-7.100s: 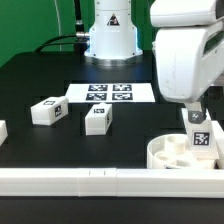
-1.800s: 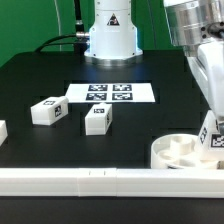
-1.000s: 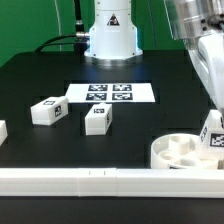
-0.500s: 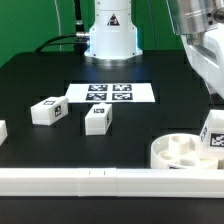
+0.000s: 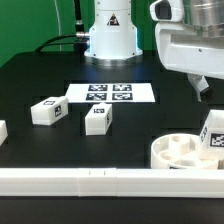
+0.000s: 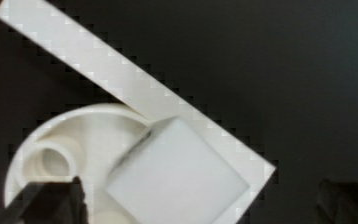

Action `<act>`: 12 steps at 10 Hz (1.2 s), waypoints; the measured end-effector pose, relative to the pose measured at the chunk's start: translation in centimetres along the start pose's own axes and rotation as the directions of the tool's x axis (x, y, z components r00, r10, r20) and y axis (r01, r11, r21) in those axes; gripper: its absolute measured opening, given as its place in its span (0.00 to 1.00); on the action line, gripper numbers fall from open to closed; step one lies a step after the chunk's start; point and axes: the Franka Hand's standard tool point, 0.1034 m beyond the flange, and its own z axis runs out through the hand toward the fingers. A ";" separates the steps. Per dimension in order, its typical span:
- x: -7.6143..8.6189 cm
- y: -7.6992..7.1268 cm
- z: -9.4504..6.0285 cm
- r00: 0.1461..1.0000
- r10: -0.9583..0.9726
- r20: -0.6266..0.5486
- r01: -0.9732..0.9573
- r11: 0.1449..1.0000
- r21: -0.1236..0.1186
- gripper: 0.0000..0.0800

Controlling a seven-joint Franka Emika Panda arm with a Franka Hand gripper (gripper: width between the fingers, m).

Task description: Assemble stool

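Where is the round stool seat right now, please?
In the exterior view, the seat lies at the lower right, behind the white rail, with a tagged leg at its right edge.

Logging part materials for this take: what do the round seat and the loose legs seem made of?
Seat: looks like white matte plastic; thick moulded walls around sockets, no shine. Loose legs: seemingly the same white plastic, blocky and smooth; their black-and-white tags look printed or stuck on.

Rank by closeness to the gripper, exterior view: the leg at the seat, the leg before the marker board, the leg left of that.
1. Rightmost leg, at the seat, just below the gripper.
2. Middle leg, before the marker board.
3. Leg left of it, farthest.
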 end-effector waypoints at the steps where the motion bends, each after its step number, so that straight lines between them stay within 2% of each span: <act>1: 0.0 0.1 0.0 0.996 -0.086 0.000 0.086 0.996 -0.001 0.81; 3: 0.1 0.1 0.1 0.977 -0.213 0.000 0.213 0.977 -0.001 0.81; 4: 0.1 0.1 0.0 0.947 -0.321 -0.006 0.321 0.947 -0.014 0.81; 5: -0.1 0.0 0.0 0.885 -0.465 -0.017 0.464 0.885 -0.044 0.81; 6: -0.2 -0.2 0.1 0.815 -0.579 -0.019 0.578 0.814 -0.052 0.81; 8: -0.3 -0.2 0.1 0.689 -0.725 -0.012 0.723 0.688 -0.060 0.81; 9: -0.2 -0.3 0.1 0.585 -0.811 -0.007 0.809 0.584 -0.070 0.81; 11: 0.0 -0.2 0.2 0.508 -0.861 -0.004 0.859 0.507 -0.072 0.81; 12: 0.1 -0.2 0.2 0.434 -0.901 0.002 0.899 0.433 -0.073 0.81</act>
